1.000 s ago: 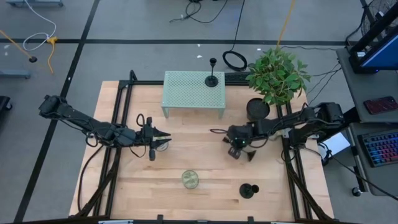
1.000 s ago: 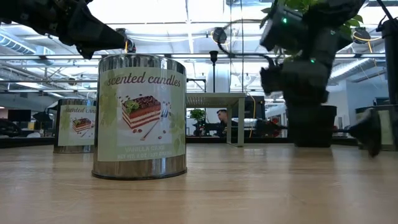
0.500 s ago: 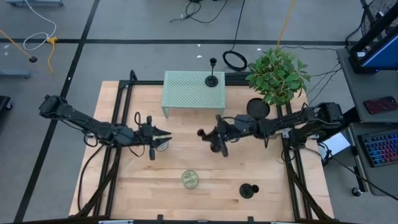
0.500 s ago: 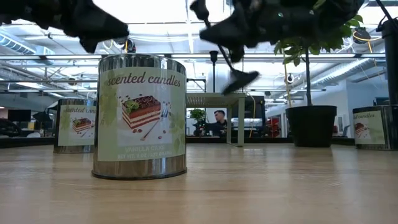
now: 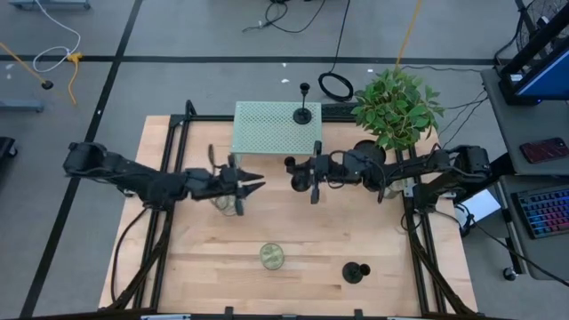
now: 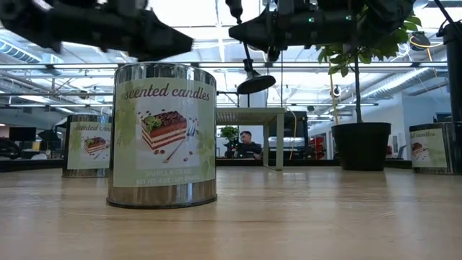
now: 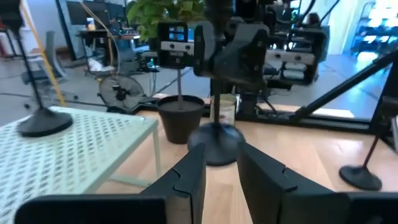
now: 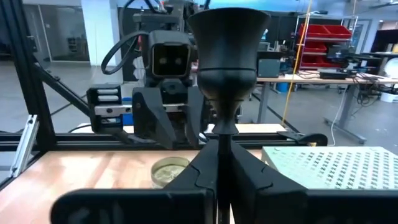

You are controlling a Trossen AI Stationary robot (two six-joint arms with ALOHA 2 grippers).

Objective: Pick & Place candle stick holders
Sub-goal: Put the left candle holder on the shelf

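Your light wooden table carries a pale green perforated metal stand at its far edge. On that stand's right end stands one small black candle stick holder. Near the table's front, a greenish round candle tin sits around the middle, and a second black candle stick holder stands to its right. A black plant pot with a leafy green plant rests at the far right.

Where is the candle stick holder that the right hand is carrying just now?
In the high view, the candle stick holder hangs in the right hand above the table's middle, just in front of the green mesh stand, facing the left hand.
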